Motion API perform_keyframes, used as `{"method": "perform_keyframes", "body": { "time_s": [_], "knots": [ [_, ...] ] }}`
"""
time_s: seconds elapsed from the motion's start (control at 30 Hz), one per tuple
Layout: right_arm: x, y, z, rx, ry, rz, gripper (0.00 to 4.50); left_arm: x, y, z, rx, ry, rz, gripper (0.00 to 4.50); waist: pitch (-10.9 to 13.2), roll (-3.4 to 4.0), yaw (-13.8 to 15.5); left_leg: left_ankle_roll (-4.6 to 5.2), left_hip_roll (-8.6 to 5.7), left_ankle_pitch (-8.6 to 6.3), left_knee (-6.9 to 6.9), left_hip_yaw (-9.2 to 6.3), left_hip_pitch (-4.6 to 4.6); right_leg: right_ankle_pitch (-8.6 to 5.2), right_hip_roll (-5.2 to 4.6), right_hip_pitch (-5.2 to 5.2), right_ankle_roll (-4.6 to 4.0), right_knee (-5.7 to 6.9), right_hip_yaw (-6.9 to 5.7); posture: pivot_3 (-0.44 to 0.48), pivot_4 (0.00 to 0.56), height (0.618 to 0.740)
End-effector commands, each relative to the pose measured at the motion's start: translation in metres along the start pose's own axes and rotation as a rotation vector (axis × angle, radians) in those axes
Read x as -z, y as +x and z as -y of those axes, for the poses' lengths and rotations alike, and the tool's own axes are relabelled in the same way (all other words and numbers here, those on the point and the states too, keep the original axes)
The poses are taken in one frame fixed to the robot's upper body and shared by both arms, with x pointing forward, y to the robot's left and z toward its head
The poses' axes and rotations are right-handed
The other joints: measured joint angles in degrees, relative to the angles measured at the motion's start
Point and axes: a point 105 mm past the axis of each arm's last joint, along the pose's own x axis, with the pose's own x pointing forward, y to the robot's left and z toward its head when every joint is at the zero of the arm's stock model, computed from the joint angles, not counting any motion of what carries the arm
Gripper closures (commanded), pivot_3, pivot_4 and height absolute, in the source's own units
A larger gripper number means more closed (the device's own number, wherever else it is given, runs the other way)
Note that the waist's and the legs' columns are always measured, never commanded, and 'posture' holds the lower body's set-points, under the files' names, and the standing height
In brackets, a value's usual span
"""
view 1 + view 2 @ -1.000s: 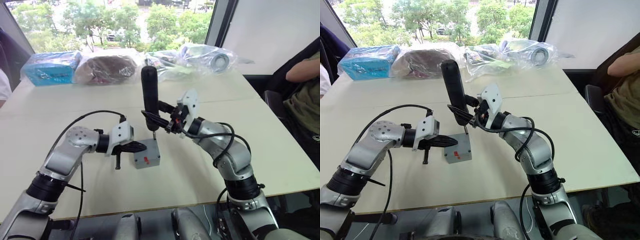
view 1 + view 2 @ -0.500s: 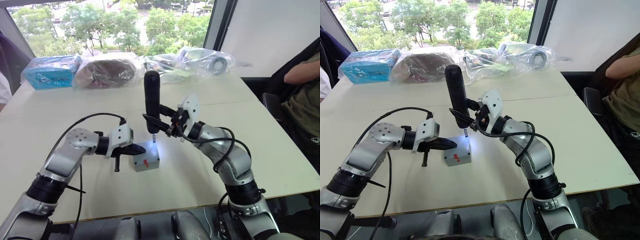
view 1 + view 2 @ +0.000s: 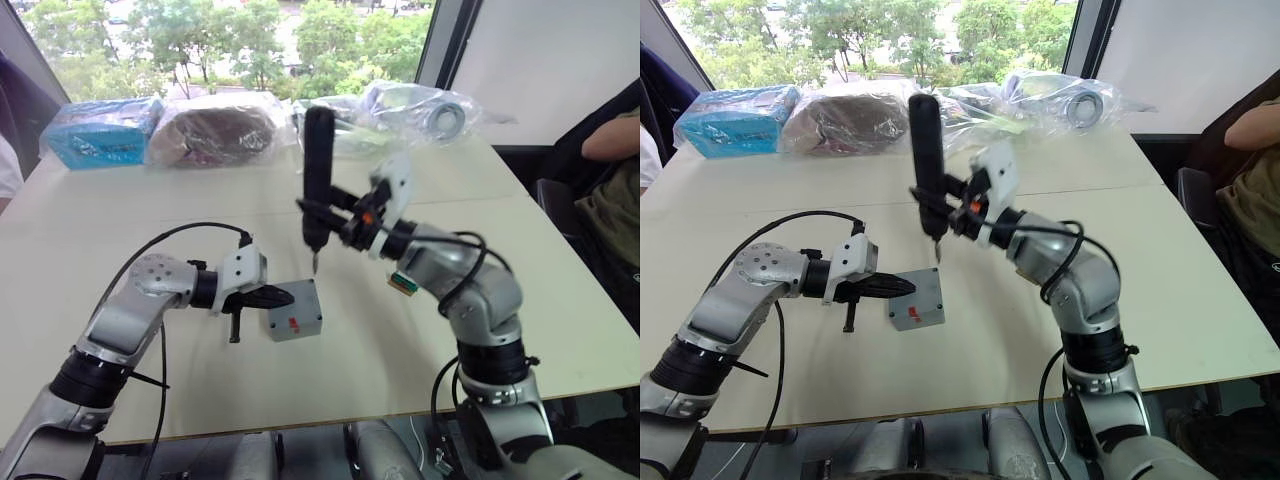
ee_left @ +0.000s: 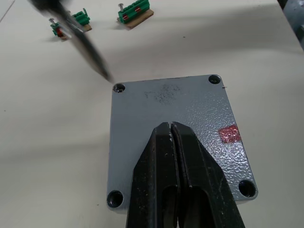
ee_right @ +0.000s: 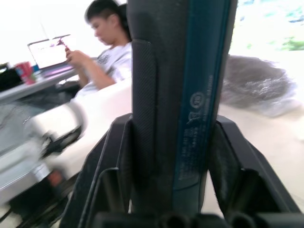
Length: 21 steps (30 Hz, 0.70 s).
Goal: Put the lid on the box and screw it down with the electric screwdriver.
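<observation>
Dark blue-black pen-shaped electric screwdriver (image 3: 318, 180) lifted since half second ago: thin metal bit now clear above flat grey speckled square lid (image 4: 171, 128), white tip light gone. Right gripper (image 3: 343, 222) clamped on screwdriver barrel, upright. Lid sits on small grey box (image 3: 293, 312) mid-table, corner holes visible. Left gripper (image 4: 171, 142) fingers together, pressing lid top.

Lighting: bright daylight from the window (image 3: 230, 40) behind the table (image 3: 560, 290), partly overexposed. Shadows: soft and faint beneath the arms. Blur: electric screwdriver (image 4: 80, 40) streaked with motion in the left wrist view; background behind it in the right wrist view hazy, washed out.
</observation>
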Motion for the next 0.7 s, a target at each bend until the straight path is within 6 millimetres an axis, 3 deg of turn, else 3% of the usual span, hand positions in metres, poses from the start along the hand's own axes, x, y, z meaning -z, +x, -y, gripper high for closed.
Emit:
{"method": "perform_keyframes", "body": {
  "time_s": [0.03, 0.17, 0.3, 0.43, 0.57, 0.7],
  "knots": [
    [-0.040, -0.021, 0.022, 0.125, -0.080, -0.027, 2.88, -0.014, -0.012, -0.003, -0.028, -0.001, 0.028, 4.50, 0.1, 0.03, -0.1, 0.00, 0.00, 0.00, 0.00, -0.02, -0.13, 0.00, 0.01, -0.10, 0.08, 0.00, -0.04, 0.000, 0.150, 0.740],
    [-0.035, -0.043, 0.058, 0.308, -0.065, -0.254, 2.88, -0.037, -0.022, -0.003, -0.039, 0.019, 0.089, 4.50, 0.5, -0.04, -0.1, 0.02, 0.00, -0.02, -0.01, -0.07, -0.63, 0.00, 0.01, -0.57, 0.12, -0.02, -0.13, 0.000, 0.150, 0.740],
    [-0.018, -0.090, 0.096, 0.484, -0.003, -0.628, 2.88, -0.068, -0.042, -0.001, -0.046, 0.054, 0.153, 4.50, 1.4, 0.06, -0.1, 0.04, -0.04, -0.02, -0.07, -0.03, -0.66, 0.00, -0.02, -0.62, 0.12, -0.08, -0.10, 0.000, 0.150, 0.740],
    [0.008, -0.122, 0.115, 0.565, 0.070, -0.859, 2.88, -0.084, -0.052, 0.002, -0.047, 0.070, 0.181, 4.50, 1.7, 0.05, -0.1, 0.07, -0.04, -0.04, -0.08, -0.01, -0.68, -0.04, -0.01, -0.62, 0.17, -0.14, -0.12, 0.000, 0.150, 0.740],
    [0.031, -0.135, 0.129, 0.618, 0.123, -0.959, 2.88, -0.089, -0.054, 0.004, -0.056, 0.080, 0.187, 4.50, 1.8, 0.12, -0.6, 0.13, -0.02, -0.07, -0.08, 0.12, -0.61, -0.04, 0.04, -0.63, 0.21, -0.10, 0.01, 0.000, 0.150, 0.740],
    [0.044, -0.136, 0.134, 0.618, 0.156, -0.994, 2.88, -0.091, -0.055, 0.006, -0.063, 0.080, 0.190, 4.50, 1.9, 0.14, -0.3, 0.12, -0.02, -0.07, 0.03, 0.07, -0.64, -0.04, 0.07, -0.64, 0.21, -0.05, -0.01, 0.000, 0.150, 0.740]
  ]
}}
